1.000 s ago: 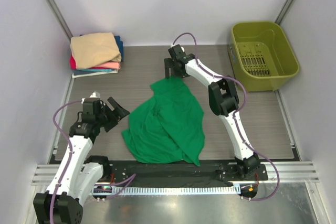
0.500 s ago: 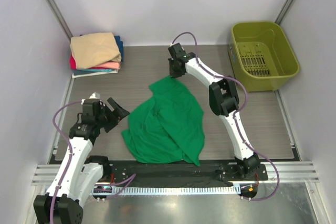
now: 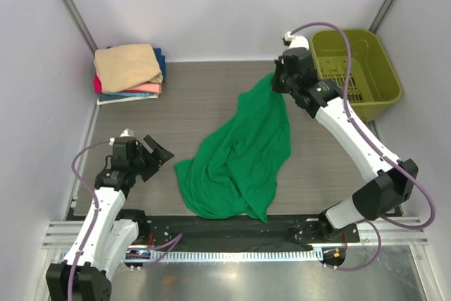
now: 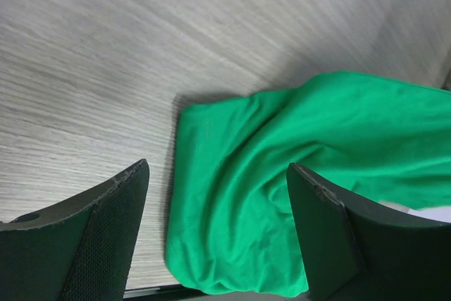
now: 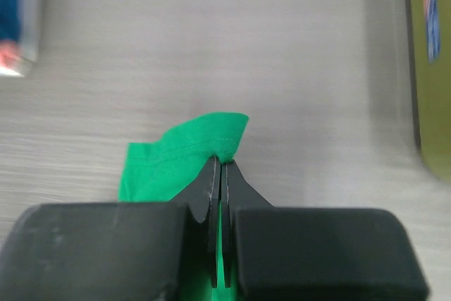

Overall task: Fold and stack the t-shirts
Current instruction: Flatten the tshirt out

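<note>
Right gripper, jaws pinched closed on a hemmed corner of the green t-shirt, whose soft, crumpled cloth trails across the wood-grain bench. Left gripper spread wide, empty, near the shirt's edge.

Loose shirt between stack and bin.

Top view: bright, even, diffuse light. Only faint soft shadow under green shirt. Dull glare on metal rail at near side of shirt.
My left wrist view: sharp. Dark shadow along shirt's left edge. My left gripper dark, slightly soft.
My right wrist view: background blurred. Bin right of shirt smeared. Washed-out white band far beyond shirt.
</note>
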Available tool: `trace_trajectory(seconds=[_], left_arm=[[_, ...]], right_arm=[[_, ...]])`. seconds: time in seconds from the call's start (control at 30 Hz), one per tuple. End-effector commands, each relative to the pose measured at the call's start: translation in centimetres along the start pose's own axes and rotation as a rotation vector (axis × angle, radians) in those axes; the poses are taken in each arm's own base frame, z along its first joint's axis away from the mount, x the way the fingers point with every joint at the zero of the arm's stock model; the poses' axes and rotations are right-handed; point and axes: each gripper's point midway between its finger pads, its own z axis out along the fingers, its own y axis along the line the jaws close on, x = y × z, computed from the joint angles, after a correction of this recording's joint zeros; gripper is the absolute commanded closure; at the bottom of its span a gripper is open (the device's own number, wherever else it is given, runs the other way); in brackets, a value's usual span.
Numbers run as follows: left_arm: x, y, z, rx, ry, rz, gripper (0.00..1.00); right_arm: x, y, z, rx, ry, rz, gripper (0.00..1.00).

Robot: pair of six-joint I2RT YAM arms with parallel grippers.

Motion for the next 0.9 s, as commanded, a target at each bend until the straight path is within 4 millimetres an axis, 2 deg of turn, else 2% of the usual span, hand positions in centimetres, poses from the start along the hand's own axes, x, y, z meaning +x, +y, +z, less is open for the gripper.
trace_trajectory(seconds=[0.0, 0.13, 0.47, 0.57, 0.67, 0.77, 0.8, 0.87], left_arm=[[0.3, -0.4, 1.0, 0.030, 0.006, -0.014, 0.20], [1.1, -0.2, 2.1, 0.041, 0.029, -0.004, 0.22], [3.7, 1.4, 5.7, 0.007, 0.104, 0.034, 0.27], [4.0, 0.7, 6.6, 0.031, 0.113, 0.056, 0.34], [4.2, 0.4, 7.5, 0.034, 0.126, 0.070, 0.45], [3.6, -0.1, 8.0, 0.039, 0.112, 0.078, 0.81], [2.7, -1.3, 7.9, 0.060, 0.092, 0.086, 0.99], [1.5, -2.4, 7.3, 0.058, 0.070, 0.107, 1.00]], right_arm=[[9.4, -2.8, 4.6, 0.095, 0.219, -0.009, 0.99], [11.6, -3.2, 5.3, 0.102, 0.268, -0.006, 0.99], [13.1, -3.3, 5.9, 0.094, 0.302, 0.004, 0.99], [13.6, -3.6, 6.1, 0.098, 0.313, 0.009, 0.99], [13.9, -4.1, 6.4, 0.098, 0.323, 0.019, 0.99], [13.8, -4.6, 6.7, 0.095, 0.326, 0.036, 0.99], [13.5, -4.8, 6.8, 0.089, 0.329, 0.048, 0.99], [11.8, -4.7, 6.8, 0.070, 0.302, 0.060, 0.99]])
